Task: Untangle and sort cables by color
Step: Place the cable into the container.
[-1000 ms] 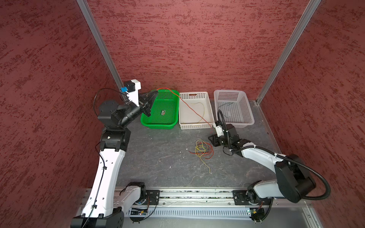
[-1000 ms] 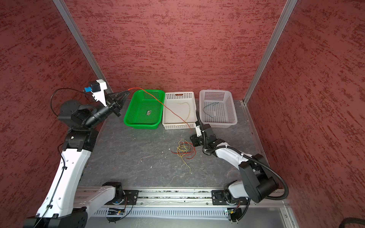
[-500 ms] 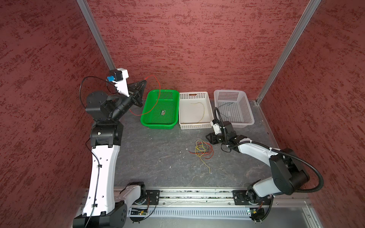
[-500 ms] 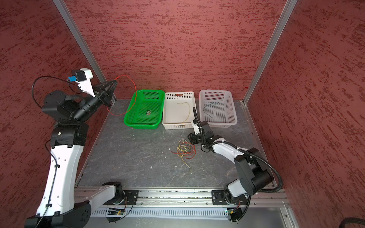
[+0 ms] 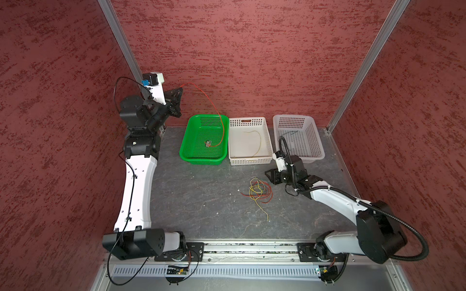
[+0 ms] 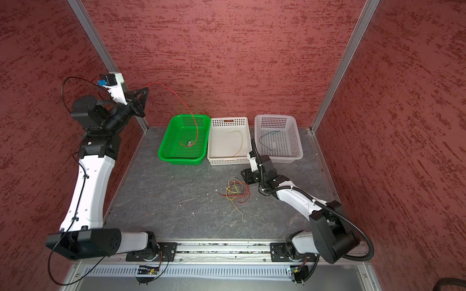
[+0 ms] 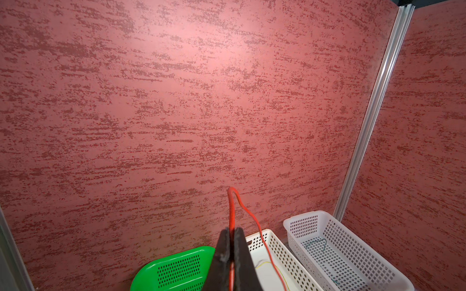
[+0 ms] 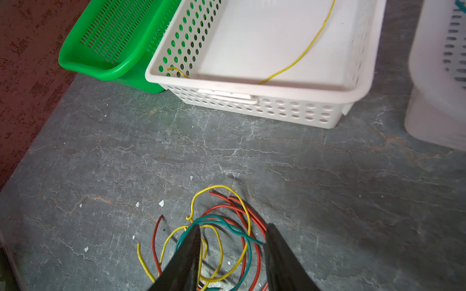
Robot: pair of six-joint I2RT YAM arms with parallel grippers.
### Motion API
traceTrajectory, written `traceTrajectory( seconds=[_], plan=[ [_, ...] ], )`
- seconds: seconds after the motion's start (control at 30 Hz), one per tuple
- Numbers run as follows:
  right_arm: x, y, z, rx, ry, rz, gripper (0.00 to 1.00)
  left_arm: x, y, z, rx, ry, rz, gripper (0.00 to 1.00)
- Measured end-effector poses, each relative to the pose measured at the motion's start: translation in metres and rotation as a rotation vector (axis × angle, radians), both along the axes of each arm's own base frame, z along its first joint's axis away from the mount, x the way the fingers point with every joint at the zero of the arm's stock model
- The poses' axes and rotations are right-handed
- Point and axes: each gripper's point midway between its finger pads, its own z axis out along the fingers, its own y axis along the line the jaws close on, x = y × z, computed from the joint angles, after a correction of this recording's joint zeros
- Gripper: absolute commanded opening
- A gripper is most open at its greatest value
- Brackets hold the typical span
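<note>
Cables (image 5: 259, 190) in red, yellow and blue-green lay tangled on the table (image 5: 201, 201) at centre frame in both top views, just below the middle basket (image 5: 249, 160). My left gripper (image 5: 181, 88), raised at the upper left of the frame, was clenched on one red cable (image 7: 231, 214). That cable arched down until its free end lay inside the green basket (image 5: 201, 160). My right gripper (image 8: 232, 239) hung over the tangled cables with its jaws apart, grasping nothing; I saw a blue-green strand crossing between them. One yellow cable (image 8: 297, 60) lay in the middle basket. A blue-green cable (image 6: 268, 134) lay in the basket at right (image 6: 285, 158).
</note>
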Motion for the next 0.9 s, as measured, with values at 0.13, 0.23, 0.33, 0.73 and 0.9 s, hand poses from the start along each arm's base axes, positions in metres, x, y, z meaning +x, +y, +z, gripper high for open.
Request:
traceTrajectory(
  seconds=[0.13,0.23,0.33,0.73,0.9],
  plan=[
    [0.000,-0.001,0.001,-0.005,-0.003,-0.006,0.43,0.038,0.006,-0.024,0.003,0.038,0.020,0.00],
    [0.000,-0.002,-0.001,-0.010,0.003,-0.009,0.43,0.072,0.013,-0.040,0.023,0.065,0.047,0.00],
    [-0.002,-0.003,-0.003,-0.015,0.014,-0.008,0.43,0.102,0.019,-0.056,0.037,0.089,0.071,0.00],
    [-0.003,-0.003,-0.012,-0.026,0.039,-0.006,0.43,0.170,0.001,-0.150,0.079,0.242,0.066,0.00],
    [-0.004,-0.003,-0.010,-0.016,0.036,-0.010,0.43,0.172,-0.011,-0.189,0.103,0.308,0.061,0.00]
  ],
)
